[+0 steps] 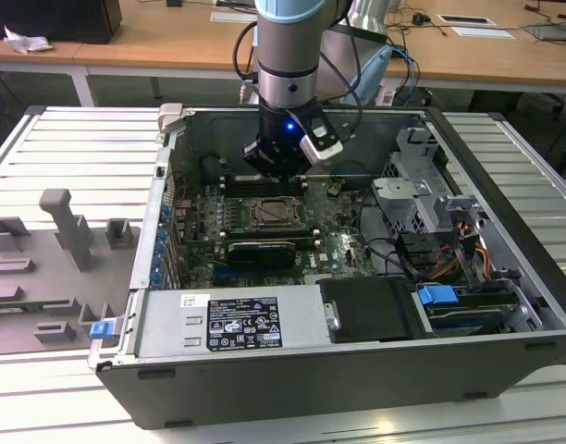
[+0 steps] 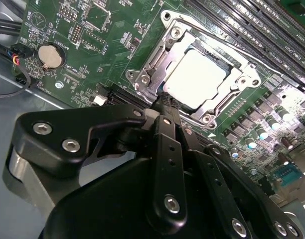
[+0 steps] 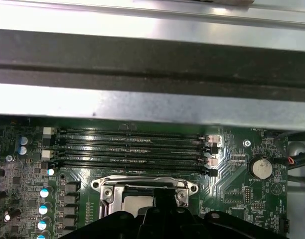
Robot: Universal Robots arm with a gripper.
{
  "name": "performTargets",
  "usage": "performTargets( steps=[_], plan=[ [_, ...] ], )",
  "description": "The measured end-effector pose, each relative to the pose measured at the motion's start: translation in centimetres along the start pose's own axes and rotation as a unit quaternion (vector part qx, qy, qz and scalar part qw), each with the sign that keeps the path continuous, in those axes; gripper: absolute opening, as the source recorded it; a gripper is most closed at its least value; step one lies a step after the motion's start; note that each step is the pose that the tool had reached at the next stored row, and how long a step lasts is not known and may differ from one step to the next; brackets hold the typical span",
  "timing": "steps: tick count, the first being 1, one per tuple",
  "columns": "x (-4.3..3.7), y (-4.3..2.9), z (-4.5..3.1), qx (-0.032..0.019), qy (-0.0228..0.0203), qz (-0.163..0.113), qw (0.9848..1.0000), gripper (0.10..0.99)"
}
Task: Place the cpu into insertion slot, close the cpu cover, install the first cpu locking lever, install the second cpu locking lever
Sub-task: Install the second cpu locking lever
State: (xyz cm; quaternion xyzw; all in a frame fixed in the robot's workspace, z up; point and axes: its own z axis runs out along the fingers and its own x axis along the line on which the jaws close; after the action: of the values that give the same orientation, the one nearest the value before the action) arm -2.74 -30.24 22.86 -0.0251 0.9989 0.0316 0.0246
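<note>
The cpu [image 2: 195,79] lies flat in the insertion slot [image 2: 227,102] on the green board, its pale metal top showing. The cpu cover [image 2: 155,67] is folded down around it, framing the chip. A thin lever rod [image 2: 212,32] runs along the socket's side toward the memory slots. My gripper [image 2: 165,99] is shut with nothing held, its black tip just over the socket's edge at one corner. In the first wrist view the tip [image 3: 162,196] stands in front of the cover [image 3: 142,185] and the cpu [image 3: 132,203]. From the exterior view, the gripper [image 1: 276,171] hangs just behind the socket [image 1: 276,215].
Long black memory slots [image 3: 132,149] lie beside the socket, with a coin battery [image 2: 49,56] on the board. The open case [image 1: 163,240] also holds a drive cage [image 1: 422,185], a power supply [image 1: 237,319] and cables [image 1: 449,259]. Grey fixtures [image 1: 70,231] stand at the exterior view's left.
</note>
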Motion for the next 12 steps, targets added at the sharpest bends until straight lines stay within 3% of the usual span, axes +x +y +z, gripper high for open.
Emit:
performTargets(
  steps=[6, 12],
  plan=[
    [-0.02, 0.0, -0.33, 0.0017, 0.0, 0.0, 1.0, 0.106],
    [0.01, -0.46, -0.37, 0.0019, 0.0001, 0.0, 1.0, 0.106]
  ],
)
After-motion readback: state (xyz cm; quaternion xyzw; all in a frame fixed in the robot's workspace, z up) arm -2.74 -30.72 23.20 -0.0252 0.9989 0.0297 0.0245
